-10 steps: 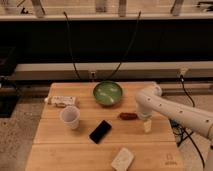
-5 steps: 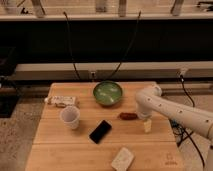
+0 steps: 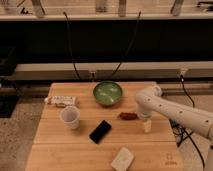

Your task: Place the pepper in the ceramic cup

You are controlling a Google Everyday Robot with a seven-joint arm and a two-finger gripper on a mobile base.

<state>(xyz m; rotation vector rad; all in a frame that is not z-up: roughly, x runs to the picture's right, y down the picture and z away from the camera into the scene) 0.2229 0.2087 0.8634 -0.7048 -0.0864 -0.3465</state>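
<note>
The pepper (image 3: 127,116) is a small reddish-brown piece lying on the wooden table (image 3: 60,150), just below the green bowl. The white ceramic cup (image 3: 70,117) stands upright at the table's left middle, well apart from the pepper. My gripper (image 3: 147,125) hangs from the white arm (image 3: 170,111) that comes in from the right. It sits close to the right of the pepper, low over the table.
A green bowl (image 3: 107,93) stands at the back centre. A black phone (image 3: 100,131) lies between cup and pepper. A wrapped snack bar (image 3: 61,101) lies at the back left. A pale packet (image 3: 122,159) lies near the front edge. Black cables hang behind the table.
</note>
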